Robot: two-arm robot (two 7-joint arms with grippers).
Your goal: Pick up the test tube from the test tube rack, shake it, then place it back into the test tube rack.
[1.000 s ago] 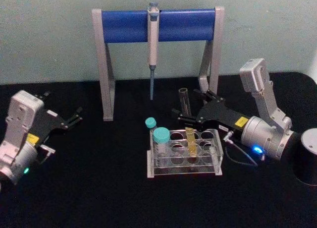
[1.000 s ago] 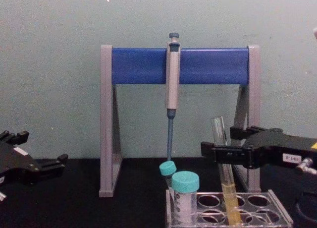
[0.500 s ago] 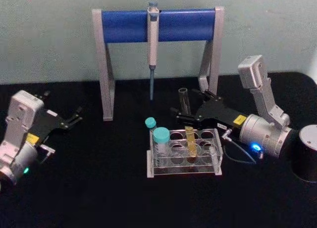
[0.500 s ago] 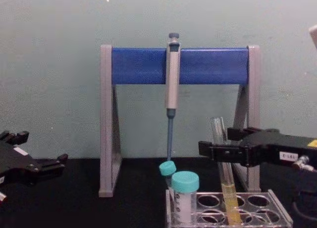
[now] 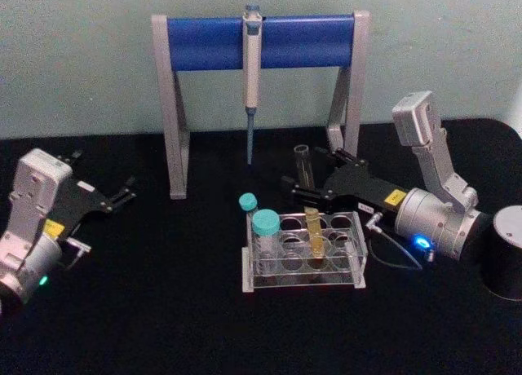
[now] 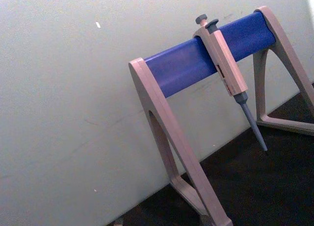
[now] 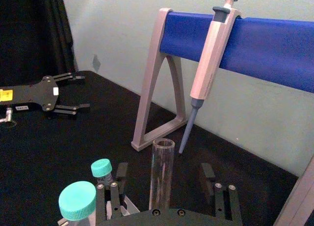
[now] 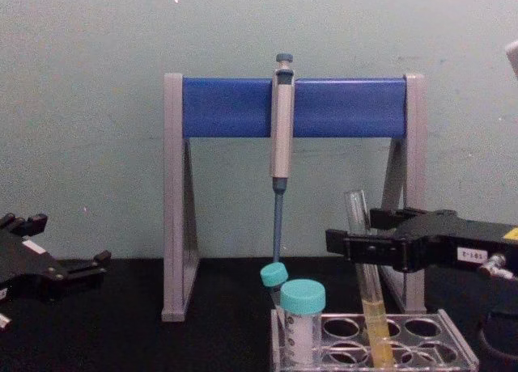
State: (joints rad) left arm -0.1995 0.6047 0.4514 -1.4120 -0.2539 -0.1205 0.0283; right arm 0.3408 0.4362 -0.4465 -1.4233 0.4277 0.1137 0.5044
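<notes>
Clear test tube rack [image 5: 298,279]: stands on the black counter [image 5: 163,310], front and a little right of centre.
Vials: 2 teal-capped vials [image 5: 264,223] stand in the rack's left holes.
Test tube [image 5: 314,232]: seated in 1 of the rack's middle holes, leaning slightly, with yellow liquid in its lower part and its open mouth well above the rack.
Right end effector [image 5: 303,169]: reaches in from the right at the level of the tube's upper part. Its fingers are apart, 1 on each side of the glass, with a gap at both sides.
Left end effector [image 5: 102,173]: parked at the far left, well apart from the rack, fingers spread.
Pipette stand [image 5: 212,42]: grey legs and blue bar, behind the rack.
Pipette [image 5: 252,65]: hangs from the middle of the bar, tip down.
</notes>
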